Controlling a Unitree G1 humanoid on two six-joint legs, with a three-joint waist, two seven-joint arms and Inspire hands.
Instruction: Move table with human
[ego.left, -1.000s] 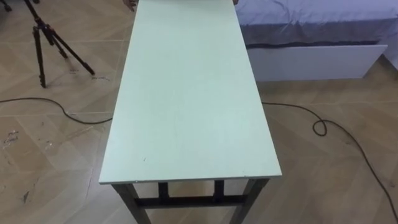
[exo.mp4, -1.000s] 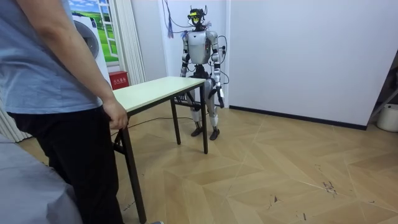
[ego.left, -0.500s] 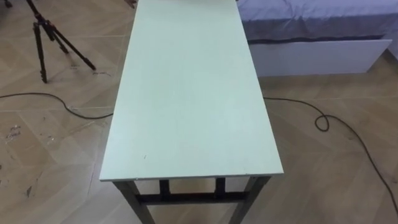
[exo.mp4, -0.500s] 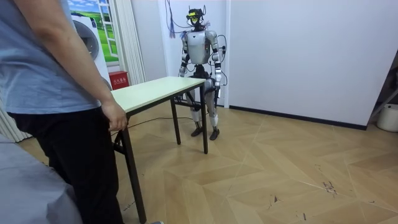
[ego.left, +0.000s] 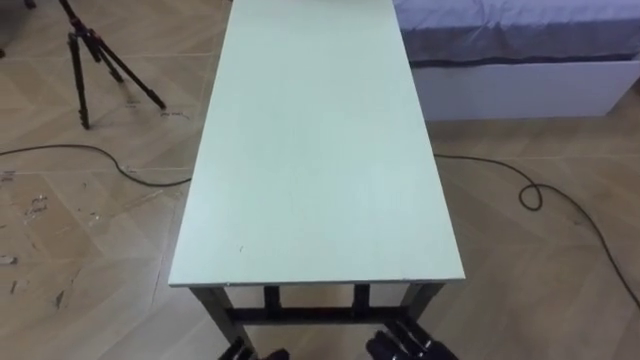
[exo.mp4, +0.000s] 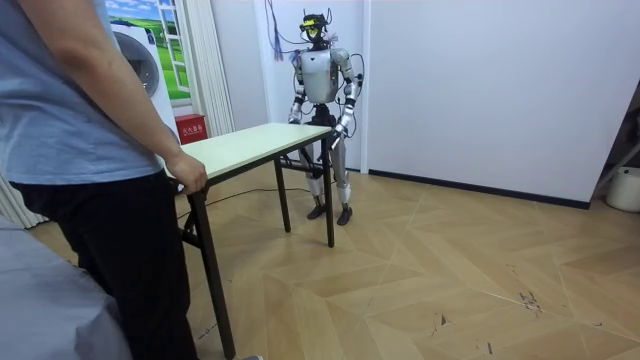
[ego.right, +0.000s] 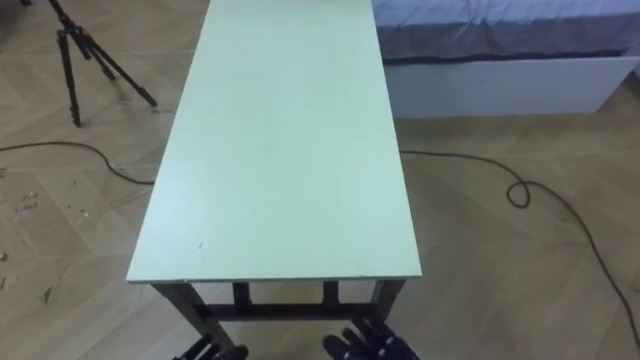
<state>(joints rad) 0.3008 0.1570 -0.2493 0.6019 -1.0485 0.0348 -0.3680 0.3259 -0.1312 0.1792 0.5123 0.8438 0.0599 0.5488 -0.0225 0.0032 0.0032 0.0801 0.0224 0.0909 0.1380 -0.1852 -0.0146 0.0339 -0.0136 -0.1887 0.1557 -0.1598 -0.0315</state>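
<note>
Left robot hand and right robot hand just popped up at 6 o'clock; grip unclear, table lift looks next.

no legible text, number or sign in any view. room view, left of centre: a red box on the floor by the curtain carries pale marks, too small to read.

The pale-green rectangular table is set lengthwise ahead, flanked at its far end by a black tripod on the left and a white-based bed on the right
</note>
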